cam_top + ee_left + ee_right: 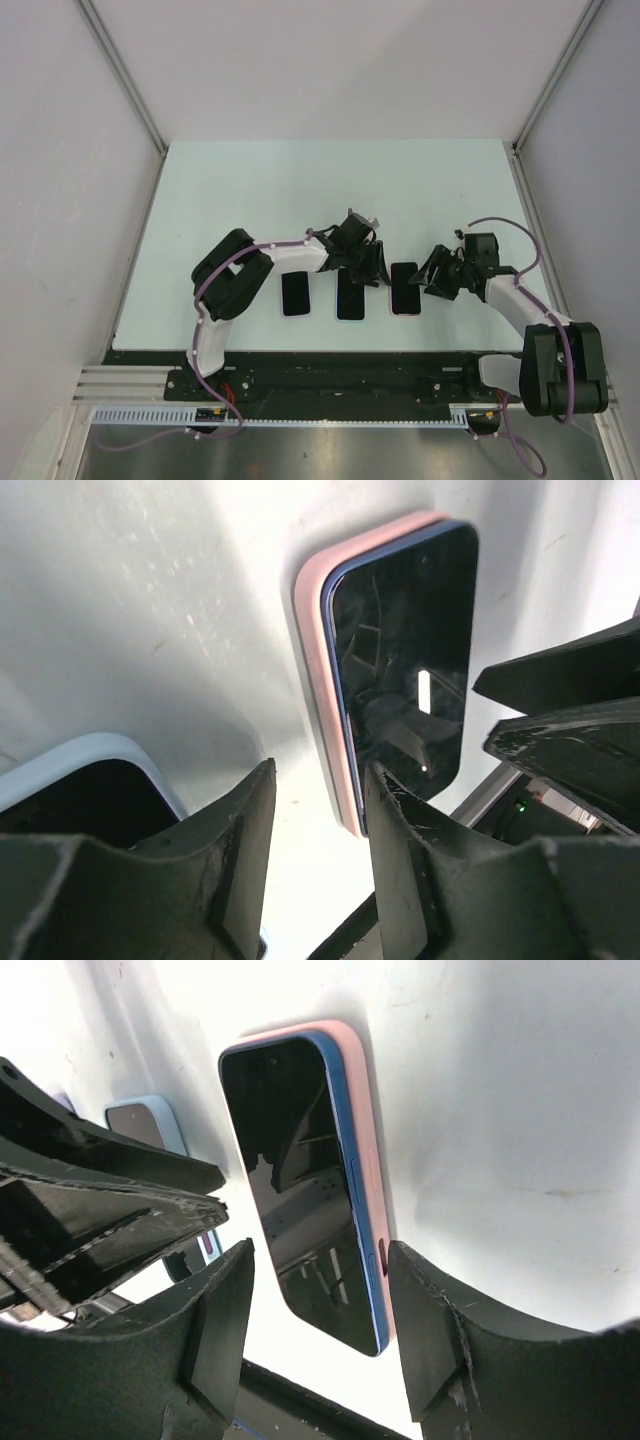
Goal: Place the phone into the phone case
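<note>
Left claw (318, 780) and right claw (320, 1255) stand open, empty; either may snag the phone case (362, 1110) between them, unseating the phone (285, 1180).

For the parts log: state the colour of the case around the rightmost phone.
Pale pink case, clearest in the right wrist view.

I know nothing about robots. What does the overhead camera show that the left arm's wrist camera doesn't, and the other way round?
Only the overhead view shows the whole table, both arms in full, and a third phone, the leftmost phone. Only the left wrist view shows fine detail: the blue edge of the phone against the rim of the pink case, and reflections on its screen. Both show that cased phone, the middle phone beside it, the open left gripper, and the right gripper close by.
</note>
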Controlling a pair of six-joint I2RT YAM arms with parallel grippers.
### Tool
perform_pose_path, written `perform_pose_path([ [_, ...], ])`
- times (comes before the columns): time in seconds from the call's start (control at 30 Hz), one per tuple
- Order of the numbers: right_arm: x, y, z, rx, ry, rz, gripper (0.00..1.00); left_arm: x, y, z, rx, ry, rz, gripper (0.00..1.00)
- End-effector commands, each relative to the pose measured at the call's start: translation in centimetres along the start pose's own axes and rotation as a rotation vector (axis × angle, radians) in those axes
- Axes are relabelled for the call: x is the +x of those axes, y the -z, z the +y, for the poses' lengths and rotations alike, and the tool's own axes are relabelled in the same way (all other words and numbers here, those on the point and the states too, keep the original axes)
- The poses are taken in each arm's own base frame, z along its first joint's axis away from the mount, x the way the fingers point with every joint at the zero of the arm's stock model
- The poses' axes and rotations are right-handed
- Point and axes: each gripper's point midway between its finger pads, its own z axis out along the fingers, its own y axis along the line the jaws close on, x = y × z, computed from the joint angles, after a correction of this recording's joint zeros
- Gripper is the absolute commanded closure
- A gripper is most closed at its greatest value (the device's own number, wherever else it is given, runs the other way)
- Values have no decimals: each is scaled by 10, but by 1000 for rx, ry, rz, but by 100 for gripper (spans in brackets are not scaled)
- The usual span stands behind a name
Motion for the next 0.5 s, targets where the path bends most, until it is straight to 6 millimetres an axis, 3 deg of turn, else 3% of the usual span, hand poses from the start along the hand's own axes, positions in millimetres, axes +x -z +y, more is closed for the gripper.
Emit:
perform_pose_path([
  [0.0,-14,-2,-2,24,40,-25,41,-29,11,-19,18,-45,-76,52],
  [0.2,-11,-19,-7,6,35,20,51,-31,-6,-16,12,-39,-54,51],
  [0.47,-3,-30,-5,-55,35,50,46,-20,-22,-4,6,-17,3,52],
])
